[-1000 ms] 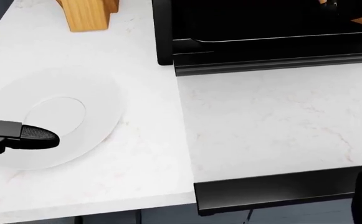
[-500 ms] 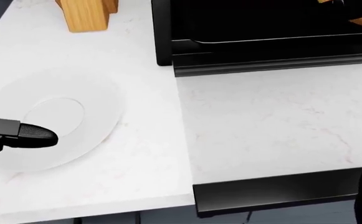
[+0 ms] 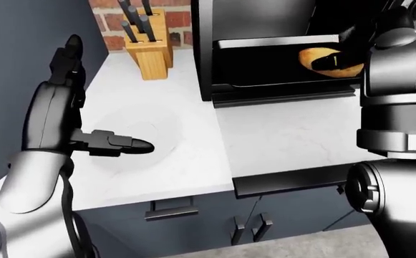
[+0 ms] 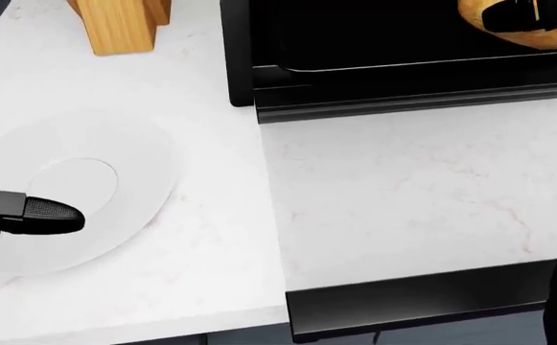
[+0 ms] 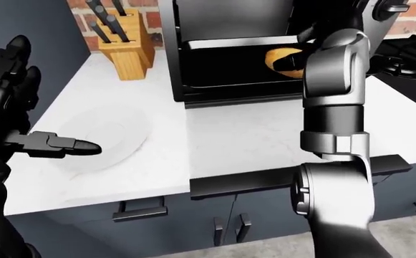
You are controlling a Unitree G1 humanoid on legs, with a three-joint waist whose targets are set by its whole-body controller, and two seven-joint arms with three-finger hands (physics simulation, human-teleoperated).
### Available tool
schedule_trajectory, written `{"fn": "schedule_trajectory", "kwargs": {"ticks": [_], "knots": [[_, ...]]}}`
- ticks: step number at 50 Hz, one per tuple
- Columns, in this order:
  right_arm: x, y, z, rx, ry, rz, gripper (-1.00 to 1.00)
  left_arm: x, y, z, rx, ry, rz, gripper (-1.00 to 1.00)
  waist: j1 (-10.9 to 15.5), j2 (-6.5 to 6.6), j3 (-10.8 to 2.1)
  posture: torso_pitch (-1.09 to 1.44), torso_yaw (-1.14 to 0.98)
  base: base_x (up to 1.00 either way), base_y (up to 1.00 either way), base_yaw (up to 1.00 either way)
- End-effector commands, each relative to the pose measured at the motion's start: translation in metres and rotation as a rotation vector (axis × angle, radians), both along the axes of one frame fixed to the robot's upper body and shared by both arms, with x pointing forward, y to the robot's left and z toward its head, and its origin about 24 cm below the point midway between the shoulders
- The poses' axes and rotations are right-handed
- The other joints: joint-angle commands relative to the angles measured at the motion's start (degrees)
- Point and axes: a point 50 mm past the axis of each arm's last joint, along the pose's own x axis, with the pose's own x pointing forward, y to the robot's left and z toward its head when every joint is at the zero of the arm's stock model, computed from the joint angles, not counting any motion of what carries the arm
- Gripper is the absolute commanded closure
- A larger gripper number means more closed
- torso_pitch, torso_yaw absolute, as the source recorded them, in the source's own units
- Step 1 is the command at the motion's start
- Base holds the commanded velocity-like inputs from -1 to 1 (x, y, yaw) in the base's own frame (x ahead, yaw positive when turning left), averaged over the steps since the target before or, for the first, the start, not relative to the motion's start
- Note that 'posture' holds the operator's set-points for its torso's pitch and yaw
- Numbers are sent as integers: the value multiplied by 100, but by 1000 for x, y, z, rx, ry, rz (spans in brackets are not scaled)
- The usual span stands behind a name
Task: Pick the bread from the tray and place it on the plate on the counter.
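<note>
Here: golden-brown oval bread loaf [image 3: 327, 60] on the black metal tray [image 3: 265, 80], right robot hand [image 4: 520, 16] closed around it. Round white plate [image 4: 77, 187] on the white marble counter [image 4: 403, 180], left robot hand [image 3: 68, 80] spread wide above it. Wooden knife block [image 3: 149, 51] beyond.

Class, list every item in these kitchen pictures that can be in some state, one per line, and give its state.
Bread: on the tray, right hand closed around it.
Tray: inside the open black oven.
Plate: on the counter, nothing on it.
Left hand: open, one finger over the plate.
Knife block: upright, knives in it.
Cabinet doors: shut.
</note>
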Motion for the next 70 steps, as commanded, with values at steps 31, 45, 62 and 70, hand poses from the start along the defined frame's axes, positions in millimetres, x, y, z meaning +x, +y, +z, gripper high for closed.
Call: {"fn": "schedule_trajectory", "kwargs": {"ticks": [31, 45, 62, 70], "knots": [[-22, 15, 56, 25, -168, 76, 100, -6, 1, 11, 24, -72, 5, -100, 20, 29, -96, 0, 0, 0, 0, 0], [-56, 36, 77, 21, -230, 168, 100, -6, 0, 10, 15, -73, 3, -100, 19, 42, -70, 0, 0, 0, 0, 0], [-97, 62, 93, 56, -296, 357, 100, -3, -1, 14, -12, -85, -4, -100, -7, 80, -32, 0, 0, 0, 0, 0], [-113, 73, 101, 116, -326, 456, 100, -4, -1, 14, -30, -78, -9, -100, 6, 109, -11, 0, 2, 0, 0, 0]]}}
